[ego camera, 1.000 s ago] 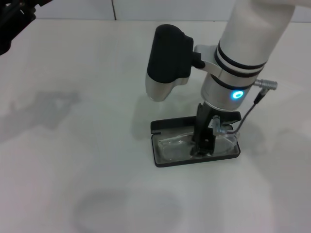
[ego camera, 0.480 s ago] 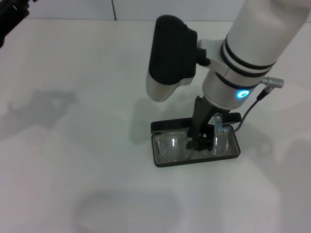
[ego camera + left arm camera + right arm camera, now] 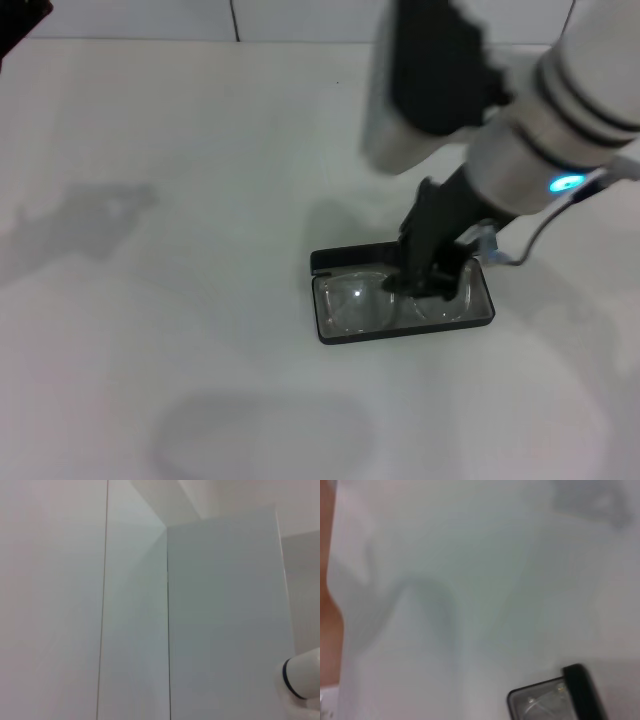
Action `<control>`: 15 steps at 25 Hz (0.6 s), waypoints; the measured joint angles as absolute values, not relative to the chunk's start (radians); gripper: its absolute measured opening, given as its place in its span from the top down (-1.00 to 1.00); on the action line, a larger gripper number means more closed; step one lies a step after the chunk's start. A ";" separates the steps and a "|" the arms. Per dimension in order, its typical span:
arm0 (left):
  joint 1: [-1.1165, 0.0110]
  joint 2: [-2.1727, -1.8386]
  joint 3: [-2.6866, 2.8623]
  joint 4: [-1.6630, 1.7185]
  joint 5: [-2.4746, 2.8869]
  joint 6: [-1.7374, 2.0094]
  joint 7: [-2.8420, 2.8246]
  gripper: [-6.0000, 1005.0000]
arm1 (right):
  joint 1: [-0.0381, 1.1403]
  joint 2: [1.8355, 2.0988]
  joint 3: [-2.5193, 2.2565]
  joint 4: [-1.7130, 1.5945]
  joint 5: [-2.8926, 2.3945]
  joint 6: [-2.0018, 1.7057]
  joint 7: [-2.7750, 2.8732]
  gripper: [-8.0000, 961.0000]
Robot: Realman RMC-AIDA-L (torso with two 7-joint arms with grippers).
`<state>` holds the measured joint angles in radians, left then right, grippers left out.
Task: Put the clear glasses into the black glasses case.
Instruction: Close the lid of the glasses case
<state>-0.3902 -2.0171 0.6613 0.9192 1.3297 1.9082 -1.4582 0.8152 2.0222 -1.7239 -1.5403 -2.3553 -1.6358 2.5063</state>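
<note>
A black glasses case (image 3: 335, 337) with grey lining holds colourless clear glasses (image 3: 355, 300) on a white desk (image 3: 180, 300).
</note>
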 joint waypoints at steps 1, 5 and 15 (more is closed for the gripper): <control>-0.391 -2.017 0.662 0.919 1.329 1.908 -1.459 0.70 | 0.794 2.023 -1.704 -1.562 -2.352 -1.643 2.497 0.50; -0.396 -2.017 0.668 0.919 1.331 1.908 -1.467 0.70 | 0.670 2.021 -1.494 -1.685 -2.244 -1.680 2.416 0.49; -0.457 -2.049 0.728 0.855 1.423 1.871 -1.508 0.68 | 0.300 2.023 -1.044 -1.772 -1.917 -1.463 2.022 0.46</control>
<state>-0.4565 -2.0487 0.7284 0.8555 1.4231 1.8713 -1.5079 0.3004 2.0235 -1.0444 -1.7721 -1.9167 -1.4633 2.0218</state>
